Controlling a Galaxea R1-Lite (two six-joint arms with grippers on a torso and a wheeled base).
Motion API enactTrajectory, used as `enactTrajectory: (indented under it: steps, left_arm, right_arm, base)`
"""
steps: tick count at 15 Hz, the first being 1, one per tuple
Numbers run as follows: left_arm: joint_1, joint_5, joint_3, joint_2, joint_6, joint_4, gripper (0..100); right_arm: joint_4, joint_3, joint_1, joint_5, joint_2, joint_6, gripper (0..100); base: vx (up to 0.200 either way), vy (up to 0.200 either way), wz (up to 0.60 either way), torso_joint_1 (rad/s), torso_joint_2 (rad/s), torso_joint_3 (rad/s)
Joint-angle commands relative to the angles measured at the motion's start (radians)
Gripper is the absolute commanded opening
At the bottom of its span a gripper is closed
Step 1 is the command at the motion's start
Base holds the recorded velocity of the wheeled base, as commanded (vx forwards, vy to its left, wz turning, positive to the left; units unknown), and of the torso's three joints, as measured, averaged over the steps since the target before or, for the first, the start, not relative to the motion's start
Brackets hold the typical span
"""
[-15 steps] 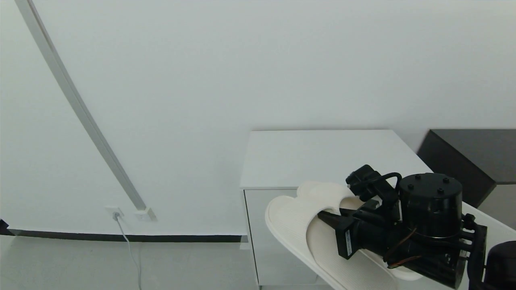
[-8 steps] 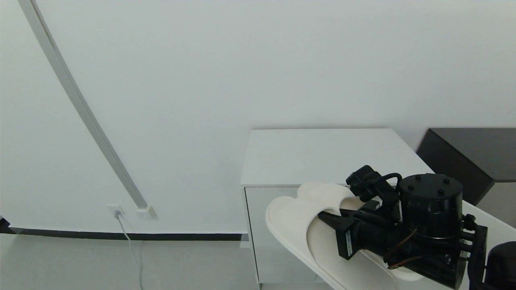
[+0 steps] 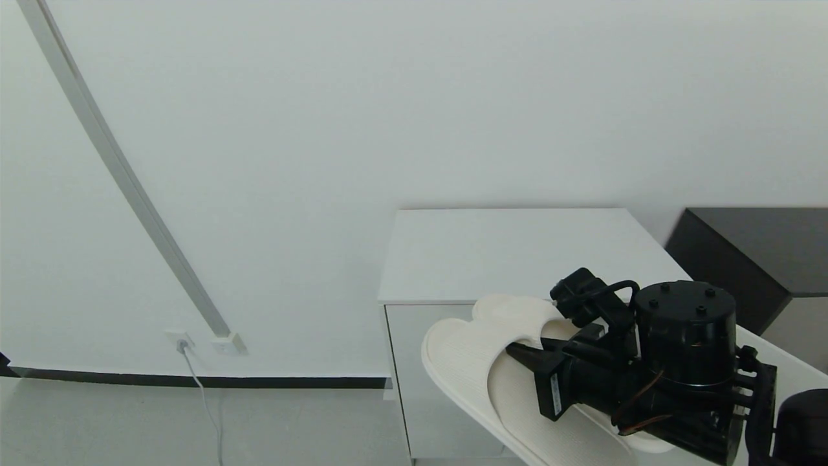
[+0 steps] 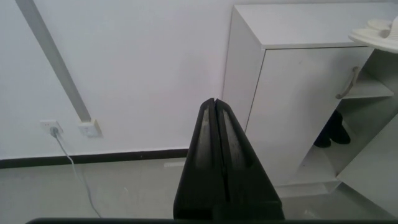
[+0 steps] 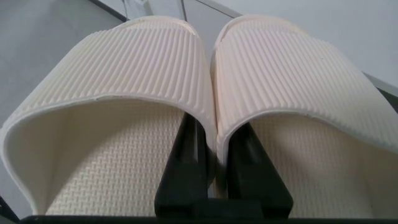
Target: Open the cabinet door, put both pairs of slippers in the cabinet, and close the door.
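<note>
Stowing step in hand: right gripper (image 3: 515,350) clamps the cream ribbed foam slipper pair (image 3: 462,362) just before the white box cabinet (image 3: 504,252), left gripper (image 4: 215,121) closed, empty; next move, in my judgement, needs insertion past the open door (image 4: 305,112).

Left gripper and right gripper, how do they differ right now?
The left gripper is shut on nothing; the right gripper is shut on the cream slippers, pinching their inner strap edges together. The left gripper points toward the wall beside the cabinet; the right gripper sits in front of the cabinet. Both have black fingers.
</note>
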Motion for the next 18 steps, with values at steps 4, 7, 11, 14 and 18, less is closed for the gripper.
enactTrajectory:
  steps: [4,7,11,14,18]
  left_arm:
    - [0.001,-0.001,0.000,0.000,0.000,0.000,0]
    - [0.001,-0.001,0.000,0.000,0.000,0.000,0]
    - [0.001,-0.001,0.000,0.000,0.000,0.000,0]
    - [0.001,-0.001,0.000,0.000,0.000,0.000,0]
    - [0.001,-0.001,0.000,0.000,-0.001,0.000,0]
  right_arm:
    - [0.001,0.003,-0.001,0.000,0.004,0.000,0]
    - [-0.001,0.005,-0.002,0.000,0.004,0.001,0]
    - [-0.002,0.006,-0.004,0.000,0.004,-0.005,0]
    - [-0.022,0.014,-0.005,0.000,0.005,-0.006,0]
    - [-0.037,0.017,-0.005,0.000,0.018,-0.011,0]
  base:
    - [0.000,-0.200,0.00,0.006,0.00,0.002]
    - [0.000,-0.200,0.00,0.006,0.00,0.002]
    - [0.000,-0.200,0.00,0.004,0.00,0.004]
    - [0.000,-0.200,0.00,0.004,0.00,-0.001]
    - [0.000,-0.050,0.00,-0.001,0.00,-0.001]
